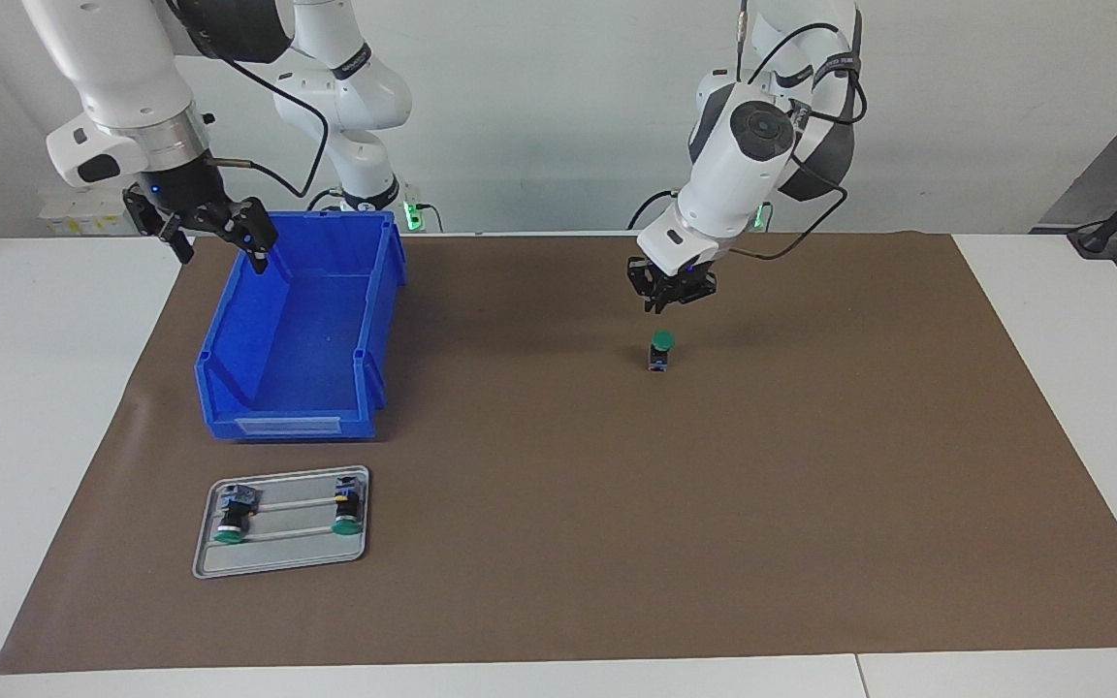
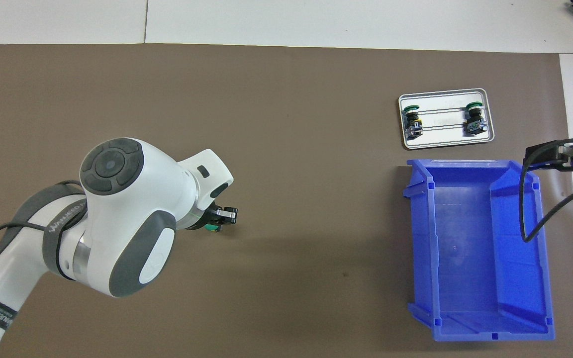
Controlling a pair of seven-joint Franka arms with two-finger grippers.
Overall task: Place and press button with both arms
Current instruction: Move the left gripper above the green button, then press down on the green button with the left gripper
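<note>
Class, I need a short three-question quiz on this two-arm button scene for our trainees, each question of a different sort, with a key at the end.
1. True or false: the button stands upright on the brown mat, under the left gripper.
2. Multiple choice: the right gripper hangs over
A. the metal tray
B. a corner of the blue bin
C. the button
3. Fill in: the metal tray holds ___ green-capped buttons lying on their sides.

Key
1. True; the left gripper is above it with jaws shut, not touching.
2. B; its jaws are open and empty.
3. Two.
</note>
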